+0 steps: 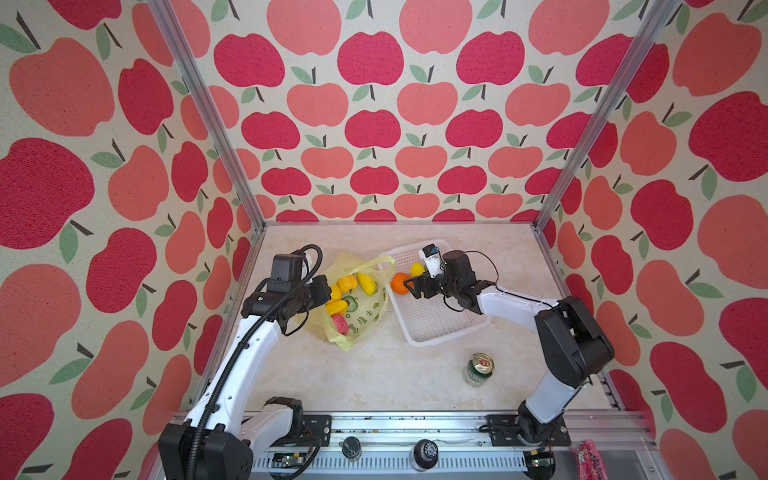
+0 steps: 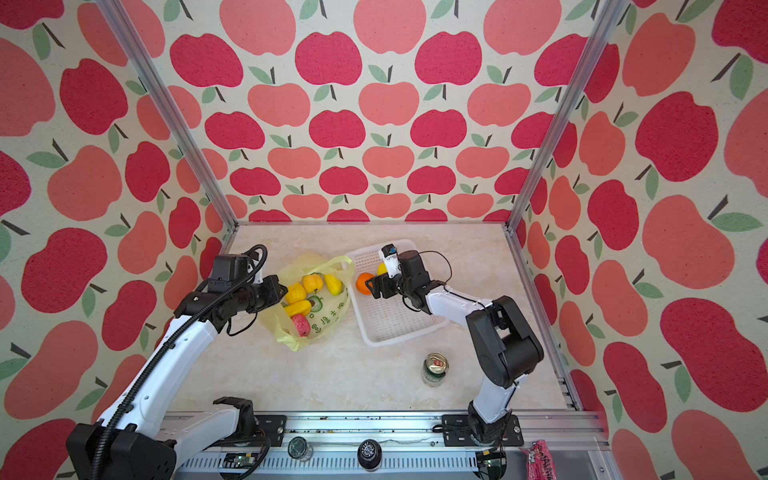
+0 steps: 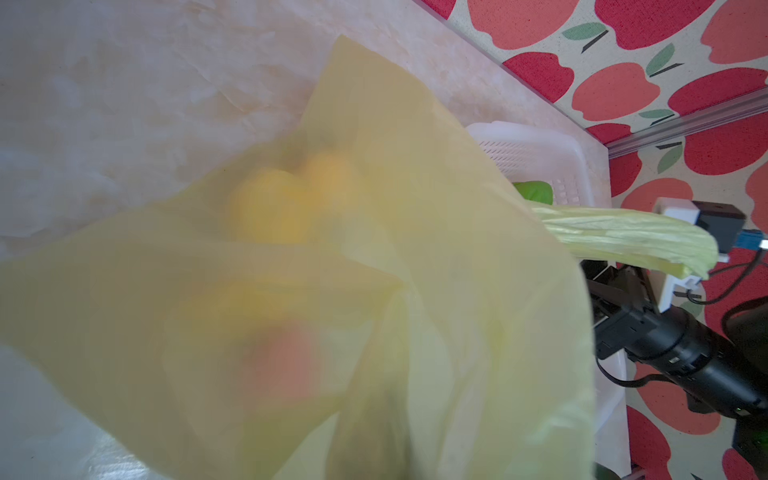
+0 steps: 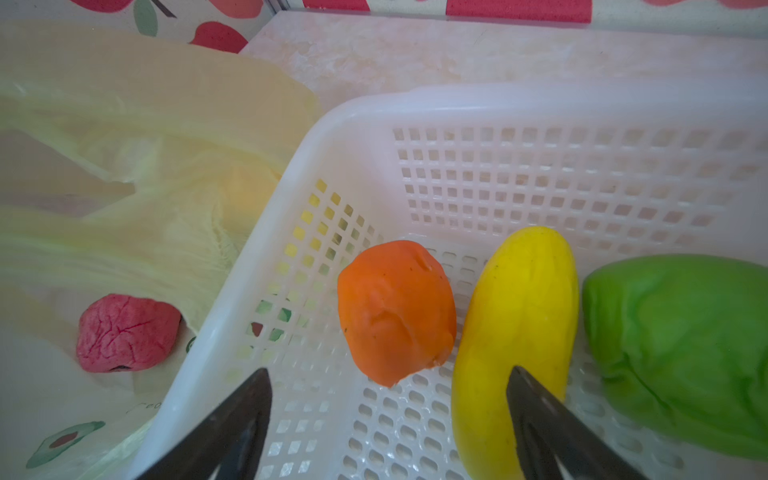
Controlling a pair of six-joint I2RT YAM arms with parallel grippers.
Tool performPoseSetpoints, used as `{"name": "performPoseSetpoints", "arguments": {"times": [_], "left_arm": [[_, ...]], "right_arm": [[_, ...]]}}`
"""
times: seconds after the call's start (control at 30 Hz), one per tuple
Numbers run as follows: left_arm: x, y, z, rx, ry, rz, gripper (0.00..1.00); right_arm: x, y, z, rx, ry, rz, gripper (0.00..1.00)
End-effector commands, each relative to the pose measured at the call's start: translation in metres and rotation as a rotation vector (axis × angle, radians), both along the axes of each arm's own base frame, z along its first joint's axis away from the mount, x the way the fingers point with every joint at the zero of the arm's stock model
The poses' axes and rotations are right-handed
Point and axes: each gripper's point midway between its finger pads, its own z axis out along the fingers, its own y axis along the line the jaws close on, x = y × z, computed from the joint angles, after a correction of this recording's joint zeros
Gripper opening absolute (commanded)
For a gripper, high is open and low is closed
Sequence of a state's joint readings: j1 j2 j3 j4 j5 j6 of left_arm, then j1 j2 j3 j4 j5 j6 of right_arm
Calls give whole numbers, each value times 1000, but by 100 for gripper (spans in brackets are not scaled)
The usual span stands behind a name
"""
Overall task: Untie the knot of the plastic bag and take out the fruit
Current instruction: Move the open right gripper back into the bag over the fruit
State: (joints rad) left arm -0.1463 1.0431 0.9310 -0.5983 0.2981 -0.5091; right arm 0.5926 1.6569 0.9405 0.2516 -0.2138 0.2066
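The yellow plastic bag [image 1: 365, 316] lies open on the table, left of the basket, with one handle loop [image 1: 384, 264] loose. No knot shows. Several fruit [image 1: 347, 283] lie inside it, yellow ones and a pink one [image 4: 126, 332]. My left gripper [image 1: 326, 293] is at the bag's left edge. In the left wrist view the bag's film [image 3: 415, 208] covers its jaws and bunches toward them. My right gripper [image 4: 388, 371] is open over the white basket [image 4: 540, 108]. An orange fruit [image 4: 395, 307] lies free just ahead of its fingertips, next to a yellow one [image 4: 519, 316] and a green one [image 4: 681, 340].
A green drink can [image 1: 478, 369] stands upright near the front, right of centre. The basket [image 1: 440, 328] sits at an angle right of the bag. Apple-patterned walls with metal posts close in the table at the back and sides.
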Motion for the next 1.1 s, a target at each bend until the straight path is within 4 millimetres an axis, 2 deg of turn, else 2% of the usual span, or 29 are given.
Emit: {"name": "performPoseSetpoints", "arguments": {"times": [0.0, 0.07, 0.13, 0.2, 0.27, 0.33, 0.43, 0.53, 0.63, 0.7, 0.87, 1.0, 1.07], "left_arm": [[15, 9, 20, 10, -196, 59, 0], [15, 14, 16, 56, -218, 54, 0], [14, 19, 11, 108, -215, 48, 0], [15, 16, 4, 88, -218, 40, 0], [14, 7, 5, 60, -223, -3, 0], [14, 4, 10, 51, -233, -19, 0], [10, 4, 14, 50, -262, -19, 0], [7, 4, 20, 46, -285, -20, 0], [4, 3, 24, 40, -304, -28, 0], [4, 1, 25, 34, -312, -36, 0], [3, -2, 26, 23, -320, -49, 0], [2, -2, 28, 23, -325, -48, 0], [2, -2, 28, 23, -327, -48, 0]], "right_arm": [[2, -21, 44, 66, -178, -87, 89], [-14, -31, 62, 111, -248, -87, 84], [-40, -32, 87, 179, -341, -25, 76], [-72, -22, 105, 220, -429, 76, 70], [-106, -4, 117, 221, -520, 191, 67], [-141, 20, 120, 198, -592, 325, 65], [-182, 54, 113, 158, -639, 510, 60], [-205, 80, 99, 128, -620, 653, 57], [-214, 102, 80, 68, -594, 732, 55], [-212, 117, 68, 23, -574, 753, 52], [-178, 149, 41, -52, -502, 688, 45], [-151, 173, 5, -129, -404, 658, 46], [-144, 186, -13, -171, -362, 671, 46]]}}
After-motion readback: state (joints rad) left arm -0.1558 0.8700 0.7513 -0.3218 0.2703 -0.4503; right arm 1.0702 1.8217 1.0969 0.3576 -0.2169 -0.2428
